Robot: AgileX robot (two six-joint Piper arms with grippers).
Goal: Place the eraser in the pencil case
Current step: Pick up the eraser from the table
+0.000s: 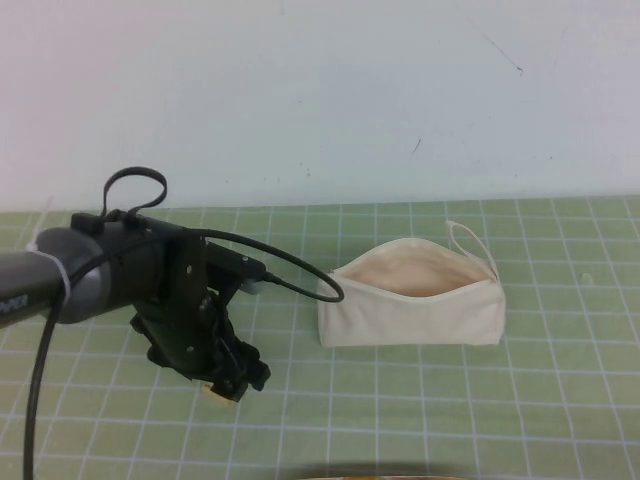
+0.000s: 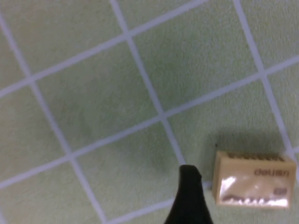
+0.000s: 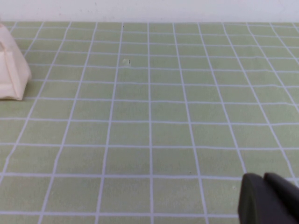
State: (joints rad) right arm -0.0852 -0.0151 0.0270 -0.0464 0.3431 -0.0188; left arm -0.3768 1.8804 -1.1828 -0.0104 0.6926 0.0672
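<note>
The eraser [image 2: 254,186], a small tan block with dark print on top, lies flat on the green grid mat. In the high view only a tan sliver of it [image 1: 215,394] shows under my left gripper [image 1: 232,384]. That gripper points down at the mat and is open. One black finger [image 2: 189,198] stands just beside the eraser without touching it; the other finger is out of view. The cream pencil case [image 1: 410,300] stands unzipped to the right, its peach lining showing and its loop strap [image 1: 470,240] at the far right end. My right gripper [image 3: 267,198] is shut and empty, well above the mat.
The green grid mat [image 1: 400,420] covers the table up to a white wall [image 1: 320,90] behind. A black cable [image 1: 300,270] arcs from the left arm to near the case's left end. One end of the case shows in the right wrist view [image 3: 11,65].
</note>
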